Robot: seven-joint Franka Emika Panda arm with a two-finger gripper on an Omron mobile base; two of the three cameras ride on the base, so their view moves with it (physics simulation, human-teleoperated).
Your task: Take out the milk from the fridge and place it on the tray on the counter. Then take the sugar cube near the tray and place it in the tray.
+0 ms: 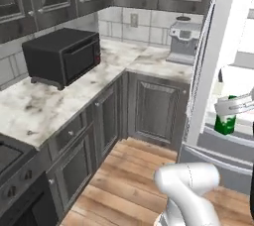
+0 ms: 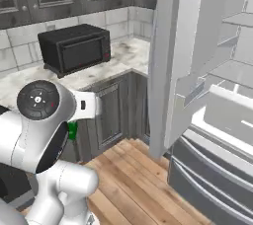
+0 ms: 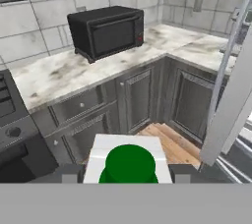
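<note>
The claw (image 1: 232,106) pinches the milk (image 1: 225,121) near its top, holding it in the air beside the open fridge (image 1: 218,46) door, well apart from the desk (image 1: 44,101). The carton hangs upright, long axis vertical, cap toward the hand. As I judge it, a fast swing could knock it on the door edge or twist it loose.

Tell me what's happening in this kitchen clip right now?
The robot's hand is shut on the milk, a small green and white carton, holding it in the air beside the open fridge. In the hand view the carton sits between the two fingertips, facing the marbled counter and a black microwave. The carton is out of the fridge but not yet set down anywhere.
</note>
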